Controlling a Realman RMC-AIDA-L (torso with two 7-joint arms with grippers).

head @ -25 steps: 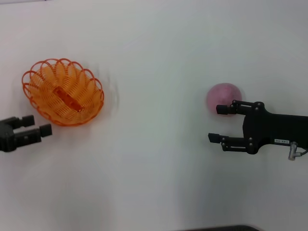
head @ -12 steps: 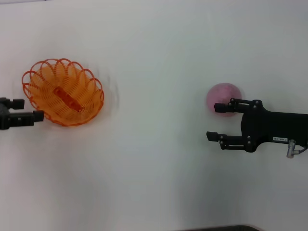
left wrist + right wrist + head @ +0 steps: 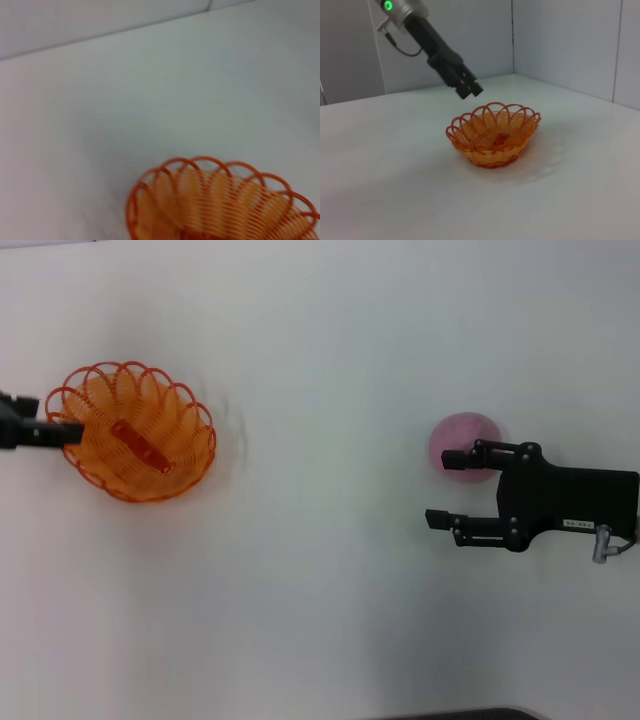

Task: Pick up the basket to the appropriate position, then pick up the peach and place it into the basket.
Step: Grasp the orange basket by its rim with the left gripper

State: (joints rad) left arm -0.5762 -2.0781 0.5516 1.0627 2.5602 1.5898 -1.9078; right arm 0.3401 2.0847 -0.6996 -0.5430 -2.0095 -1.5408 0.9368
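Observation:
The orange wire basket (image 3: pixel 130 430) stands upright on the white table at the left; it also shows in the left wrist view (image 3: pixel 225 200) and the right wrist view (image 3: pixel 492 135). My left gripper (image 3: pixel 52 416) is open at the basket's left rim, and the right wrist view shows this left gripper (image 3: pixel 470 91) hovering just above the rim. The pale pink peach (image 3: pixel 463 435) rests on the table at the right. My right gripper (image 3: pixel 447 488) is open beside it, its far finger overlapping the peach's near side, holding nothing.
The white table (image 3: pixel 320 570) spreads wide between basket and peach. Grey walls (image 3: pixel 560 40) stand behind the table in the right wrist view. A dark edge shows at the table's front.
My left gripper has travelled from in front of the basket away from me, to its left rim. The right gripper crept slightly leftward beside the peach. Basket and peach stayed put.

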